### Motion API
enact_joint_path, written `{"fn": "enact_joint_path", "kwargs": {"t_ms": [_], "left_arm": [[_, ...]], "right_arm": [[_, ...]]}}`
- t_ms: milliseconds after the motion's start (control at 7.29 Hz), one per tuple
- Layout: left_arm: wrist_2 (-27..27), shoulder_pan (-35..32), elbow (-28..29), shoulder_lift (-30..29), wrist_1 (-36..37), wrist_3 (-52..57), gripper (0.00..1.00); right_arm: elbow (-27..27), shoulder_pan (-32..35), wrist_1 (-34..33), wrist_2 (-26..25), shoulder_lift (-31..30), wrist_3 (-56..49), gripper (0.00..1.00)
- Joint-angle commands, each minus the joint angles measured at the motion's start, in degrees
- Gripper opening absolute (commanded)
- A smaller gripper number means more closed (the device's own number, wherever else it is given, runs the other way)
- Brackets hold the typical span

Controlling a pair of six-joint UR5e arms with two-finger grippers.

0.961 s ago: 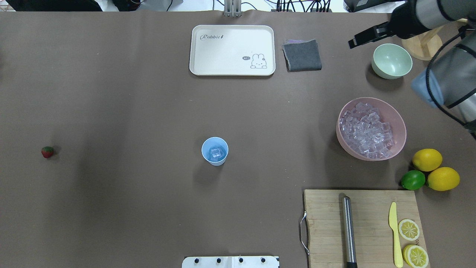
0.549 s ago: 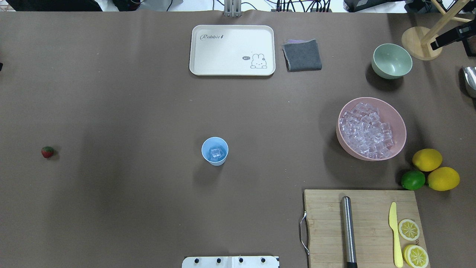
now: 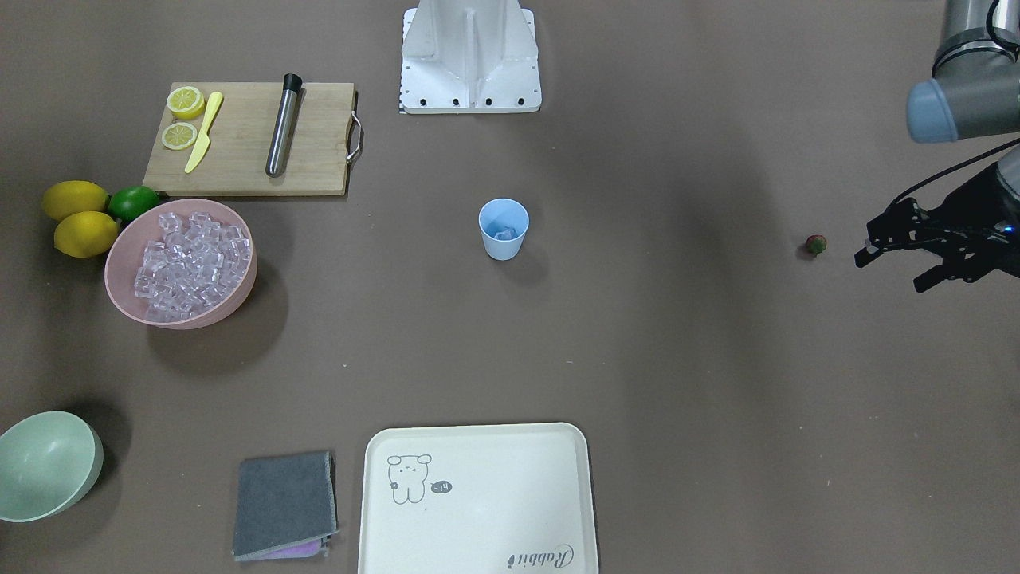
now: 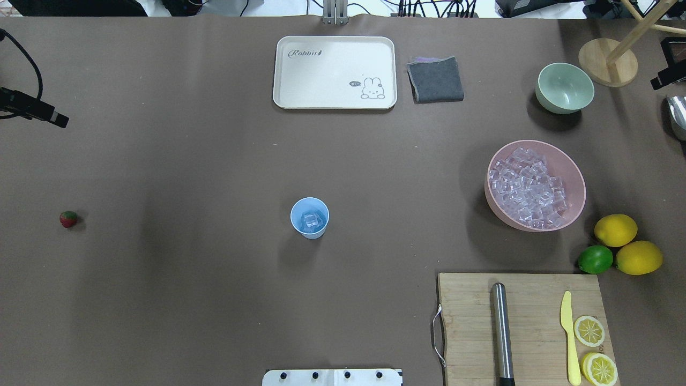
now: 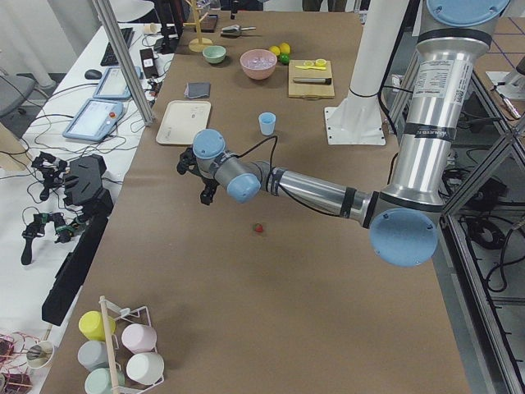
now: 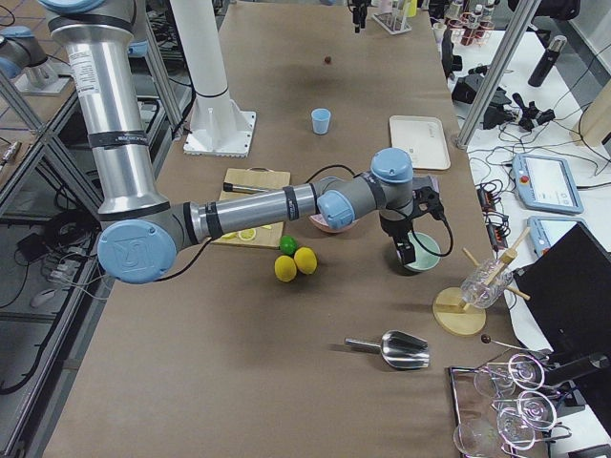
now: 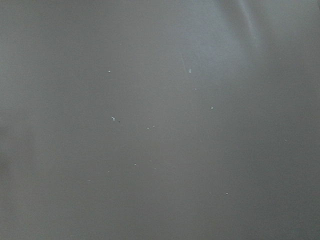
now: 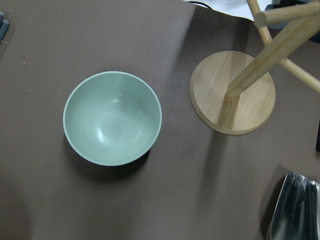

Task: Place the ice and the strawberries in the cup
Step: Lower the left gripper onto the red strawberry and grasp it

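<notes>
The light blue cup (image 4: 310,217) stands mid-table with a few ice cubes inside; it also shows in the front view (image 3: 503,229). More ice (image 4: 528,187) fills the pink bowl (image 4: 576,177) at the right. The strawberry (image 4: 68,219) lies alone at the far left, and in the front view (image 3: 815,244). My left gripper (image 3: 891,273) is open and empty above the table, just beyond the strawberry; only one finger (image 4: 53,117) shows overhead. My right gripper (image 6: 406,250) hovers to the right of the pale green bowl (image 4: 564,88); I cannot tell whether it is open or shut.
A metal scoop (image 4: 676,115) lies at the right edge by a wooden stand (image 4: 608,61). A white tray (image 4: 335,72) and grey cloth (image 4: 435,79) sit at the back. A cutting board (image 4: 525,327), two lemons (image 4: 615,229) and a lime (image 4: 595,259) are front right.
My right arm has pulled back to the right, almost out of the overhead view. My left gripper's finger has come in at the left edge. Cup and strawberry have not moved.
</notes>
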Motion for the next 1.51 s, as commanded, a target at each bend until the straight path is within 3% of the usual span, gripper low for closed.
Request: {"fn": "enact_joint_path", "kwargs": {"t_ms": [0,824,1373], "left_arm": [[1.7,2.8,-0.1,3.1,-0.3,0.2,0.98],[7.5,11.3,0.5,10.6,-4.9,0.7,0.96],[10.8,16.8,2.8,10.6,-9.1,0.7,0.93]], "right_arm": [[0.6,0.5,0.2,-0.3,-1.3,0.0,0.99],[4.6,0.6,1.0,-0.3,-3.8,0.0,0.99],[5.3,0.8,1.0,-0.3,-4.3,-0.1,0.99]]}}
